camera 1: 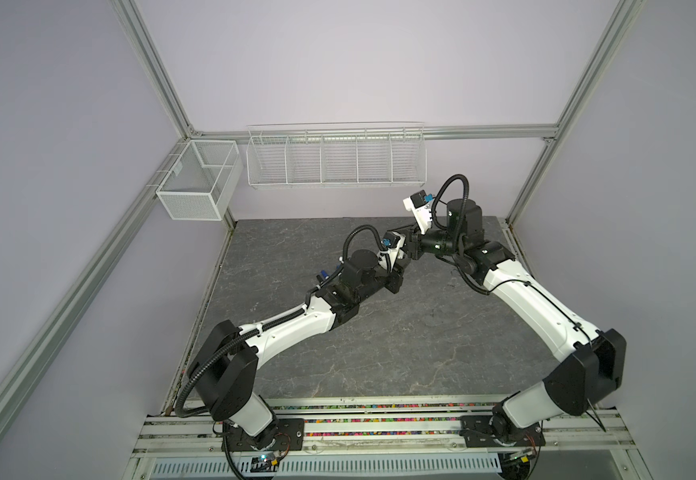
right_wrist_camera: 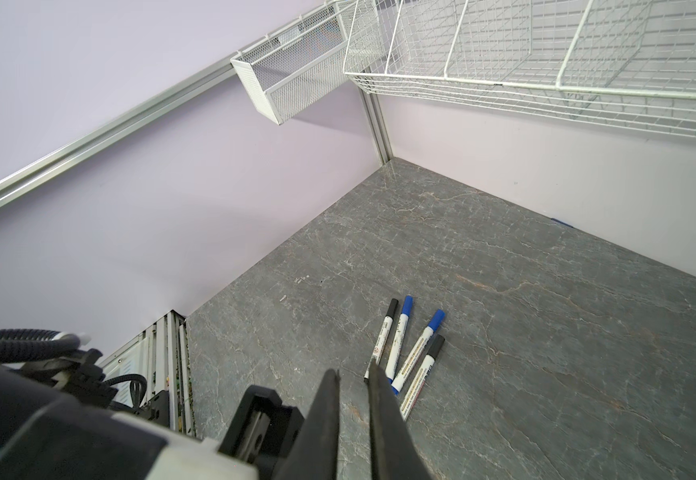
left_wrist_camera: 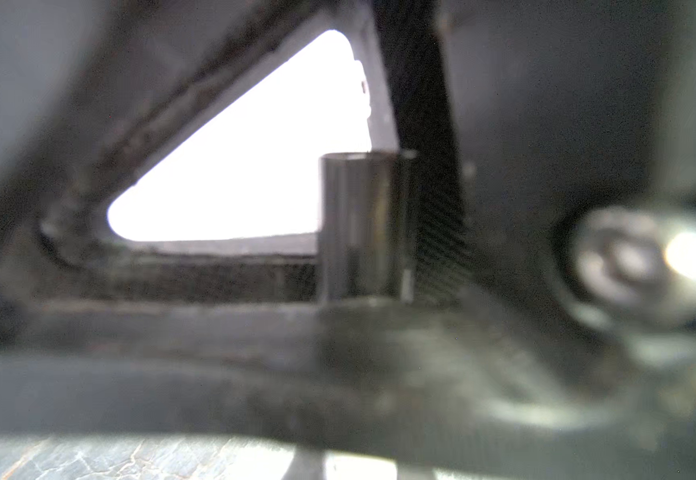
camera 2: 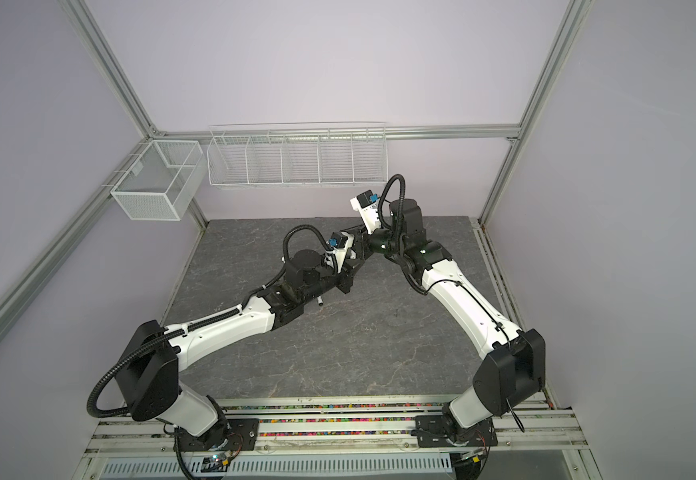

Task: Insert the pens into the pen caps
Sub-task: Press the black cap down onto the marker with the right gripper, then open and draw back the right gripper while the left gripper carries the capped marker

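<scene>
Pens [right_wrist_camera: 416,353]: barrel print seemingly unreadable.

Reference: the four capped pens [right_wrist_camera: 416,353] on the surface [right_wrist_camera: 545,332]. Beyond the pens, toward both walls and the corner, the surface is bare and passable. Higher over that zone, the wire rack [right_wrist_camera: 504,85] and mesh basket [right_wrist_camera: 296,89] project from the walls. The right tool [right_wrist_camera: 353,369] blocks the pens' near ends. The left arm [camera 1: 296,328] crowds just beside it, away from the pens.
</scene>
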You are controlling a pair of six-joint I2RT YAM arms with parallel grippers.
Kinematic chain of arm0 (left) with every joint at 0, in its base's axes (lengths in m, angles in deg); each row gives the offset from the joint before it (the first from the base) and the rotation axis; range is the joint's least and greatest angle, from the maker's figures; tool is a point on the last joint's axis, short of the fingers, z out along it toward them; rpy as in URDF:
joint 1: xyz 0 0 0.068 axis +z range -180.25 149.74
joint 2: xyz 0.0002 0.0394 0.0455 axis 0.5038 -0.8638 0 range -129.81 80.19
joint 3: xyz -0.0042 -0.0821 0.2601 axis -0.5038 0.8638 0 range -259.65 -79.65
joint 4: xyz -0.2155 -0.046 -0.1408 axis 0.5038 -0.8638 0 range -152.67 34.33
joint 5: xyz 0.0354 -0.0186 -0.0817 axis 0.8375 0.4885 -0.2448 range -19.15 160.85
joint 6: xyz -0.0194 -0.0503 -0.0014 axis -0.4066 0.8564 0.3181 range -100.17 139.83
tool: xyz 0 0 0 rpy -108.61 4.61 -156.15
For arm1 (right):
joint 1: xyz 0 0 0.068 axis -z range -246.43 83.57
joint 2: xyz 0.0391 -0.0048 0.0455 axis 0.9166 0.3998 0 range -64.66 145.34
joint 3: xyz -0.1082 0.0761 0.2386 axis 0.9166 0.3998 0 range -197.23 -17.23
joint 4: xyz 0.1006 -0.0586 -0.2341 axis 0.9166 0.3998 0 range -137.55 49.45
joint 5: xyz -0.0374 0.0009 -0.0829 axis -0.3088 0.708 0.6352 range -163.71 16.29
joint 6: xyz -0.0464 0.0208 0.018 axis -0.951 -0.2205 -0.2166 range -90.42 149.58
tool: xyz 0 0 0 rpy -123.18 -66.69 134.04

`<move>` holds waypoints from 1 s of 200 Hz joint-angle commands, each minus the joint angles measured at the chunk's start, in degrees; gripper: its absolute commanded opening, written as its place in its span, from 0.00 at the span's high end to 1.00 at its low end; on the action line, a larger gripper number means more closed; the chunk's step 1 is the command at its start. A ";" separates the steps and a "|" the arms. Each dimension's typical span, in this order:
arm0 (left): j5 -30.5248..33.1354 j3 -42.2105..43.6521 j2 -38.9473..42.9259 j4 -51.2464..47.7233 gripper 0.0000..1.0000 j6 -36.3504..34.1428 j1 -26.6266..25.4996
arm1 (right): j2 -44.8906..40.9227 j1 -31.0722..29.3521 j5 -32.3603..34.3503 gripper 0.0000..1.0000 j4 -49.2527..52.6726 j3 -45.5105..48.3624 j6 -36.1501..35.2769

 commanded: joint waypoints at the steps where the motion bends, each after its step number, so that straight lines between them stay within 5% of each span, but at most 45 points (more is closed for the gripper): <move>1: -0.01 -15.38 2.05 29.04 1.00 2.07 0.52 | 5.29 -6.29 -10.74 0.93 26.35 7.05 -1.56; 61: -5.48 -9.82 2.03 21.56 1.00 7.67 -0.21 | -0.39 -3.62 -12.43 0.91 20.93 8.75 0.35; 69: -4.97 -6.78 2.29 20.49 1.00 7.82 -1.20 | -1.19 -3.50 -12.68 0.81 20.83 7.98 -0.18; 85: -4.47 -0.94 2.32 18.34 1.00 6.98 -3.57 | -2.88 -3.03 -12.36 0.47 18.71 6.81 1.40; 103: -4.21 5.36 1.72 18.54 1.00 7.80 -5.71 | -4.68 -1.96 -11.30 0.29 14.32 5.49 4.54; 159: 2.72 18.00 2.48 23.87 1.00 13.22 -5.14 | -14.66 6.34 0.07 0.19 5.10 8.64 13.15; 200: 3.04 24.14 1.40 30.48 1.00 21.98 -0.66 | -17.87 9.42 8.73 0.18 8.32 11.76 14.58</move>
